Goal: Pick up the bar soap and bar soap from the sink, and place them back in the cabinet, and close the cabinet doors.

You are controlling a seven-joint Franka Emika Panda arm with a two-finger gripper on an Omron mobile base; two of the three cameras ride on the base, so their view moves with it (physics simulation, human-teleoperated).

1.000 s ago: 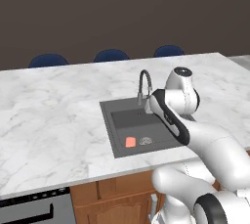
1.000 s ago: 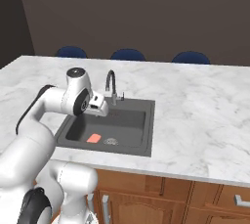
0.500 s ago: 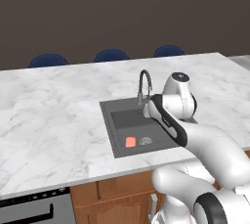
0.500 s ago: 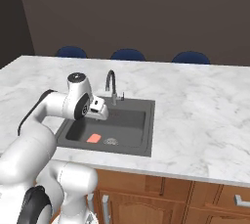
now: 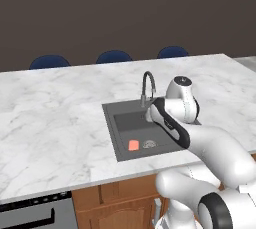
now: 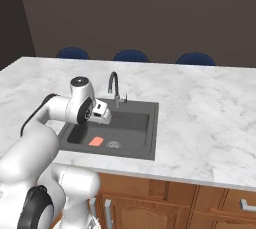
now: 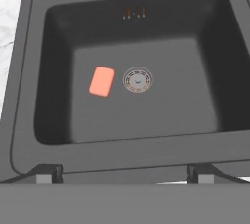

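The pincer [image 7: 125,174], fingers spread apart and empty, hangs above the sink [image 7: 29,71]. One bar soap [image 7: 101,81] lies flat beside the drain strainer [image 7: 137,79]; centre over it before descending.

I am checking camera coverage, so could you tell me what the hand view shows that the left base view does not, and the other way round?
Hand view alone: small orange slots on the sink's back wall and the two fingertips set wide apart at the bottom. Left base view alone: the faucet's arch, three blue chair backs behind the marble counter and wooden cabinetry below. Both share one bar soap lying flat on the basin floor beside the round drain strainer, apart from it.
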